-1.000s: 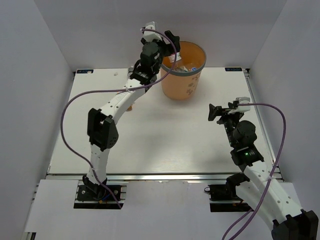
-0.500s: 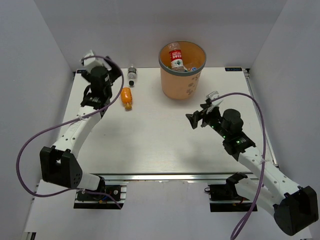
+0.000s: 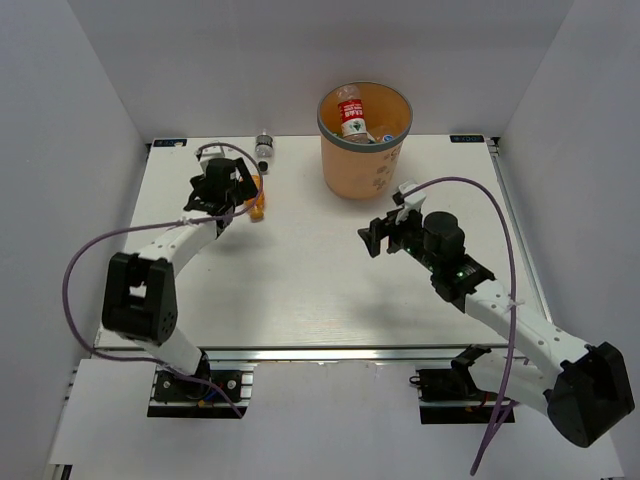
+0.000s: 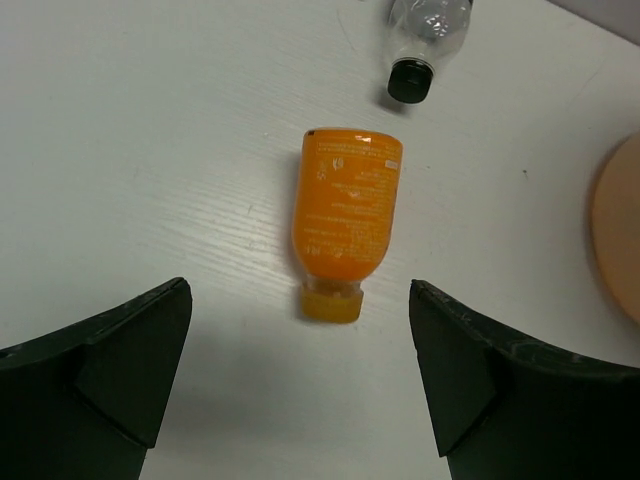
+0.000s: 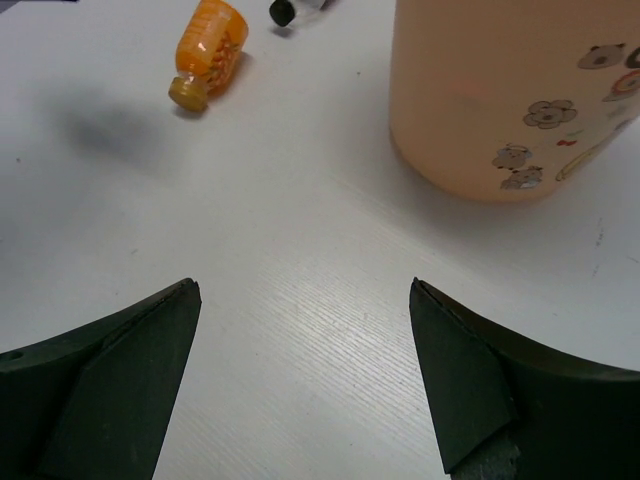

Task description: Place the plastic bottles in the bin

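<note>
White walls close in a white table (image 3: 300, 290) on three sides. The left gripper (image 3: 234, 186) hovers with jaws spread wide and empty, right above an orange bottle (image 4: 345, 215) that lies on its side, cap toward the near edge. Its arm bends out toward the left edge. A clear dark-capped bottle (image 4: 425, 30) lies just beyond, by the back edge. The right gripper (image 3: 381, 234), equally wide and empty, hangs over bare mid-table, its arm stretched in from the near right corner. The orange bin (image 3: 365, 165) stands near it, holding a red-labelled bottle (image 3: 350, 115) and, I think, others.
</note>
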Motion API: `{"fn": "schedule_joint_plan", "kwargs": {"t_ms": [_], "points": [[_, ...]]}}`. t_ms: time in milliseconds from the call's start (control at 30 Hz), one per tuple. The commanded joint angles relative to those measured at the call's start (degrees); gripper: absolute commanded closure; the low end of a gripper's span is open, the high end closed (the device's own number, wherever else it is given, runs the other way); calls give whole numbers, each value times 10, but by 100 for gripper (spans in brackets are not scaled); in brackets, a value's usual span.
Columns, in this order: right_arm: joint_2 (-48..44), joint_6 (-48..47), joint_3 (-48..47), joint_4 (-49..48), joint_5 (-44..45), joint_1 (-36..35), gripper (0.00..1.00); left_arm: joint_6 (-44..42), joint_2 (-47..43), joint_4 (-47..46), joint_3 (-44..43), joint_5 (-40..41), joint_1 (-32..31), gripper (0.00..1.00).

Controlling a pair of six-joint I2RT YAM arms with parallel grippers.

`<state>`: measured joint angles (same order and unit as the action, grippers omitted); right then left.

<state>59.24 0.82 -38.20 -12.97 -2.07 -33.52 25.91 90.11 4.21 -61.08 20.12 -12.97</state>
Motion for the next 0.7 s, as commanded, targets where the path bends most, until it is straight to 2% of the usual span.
{"fn": "schedule_joint_plan", "kwargs": {"t_ms": [0, 167, 267, 367, 400, 433, 467, 567, 600, 667], "points": [[-39, 16, 0, -21, 50, -3, 11, -24, 80, -10, -53, -3, 1, 2], [-82, 6, 24, -17, 111, -2, 10, -43, 189, 1, -162, -46, 1, 2], [-105, -3, 37, -13, 136, -2, 11, -40, 247, 35, -220, -37, 3, 2], [-116, -5, 44, -10, 146, -2, 11, -52, 280, 44, -239, -37, 3, 2], [-120, -5, 44, -7, 149, -2, 11, -53, 285, 40, -240, -40, 3, 4], [-122, -5, 44, -7, 150, -2, 11, -58, 286, 34, -240, -44, 2, 9], [-127, -5, 44, -8, 155, -2, 11, -62, 287, 28, -241, -49, 2, 20], [-135, -5, 52, -5, 167, -1, 11, -64, 284, 34, -254, -81, 3, 41], [-143, -5, 54, -3, 174, -1, 11, -64, 278, 33, -253, -88, 3, 55], [-157, -25, 62, -4, 195, -2, 11, -61, 255, 40, -250, -95, 3, 62]]}}
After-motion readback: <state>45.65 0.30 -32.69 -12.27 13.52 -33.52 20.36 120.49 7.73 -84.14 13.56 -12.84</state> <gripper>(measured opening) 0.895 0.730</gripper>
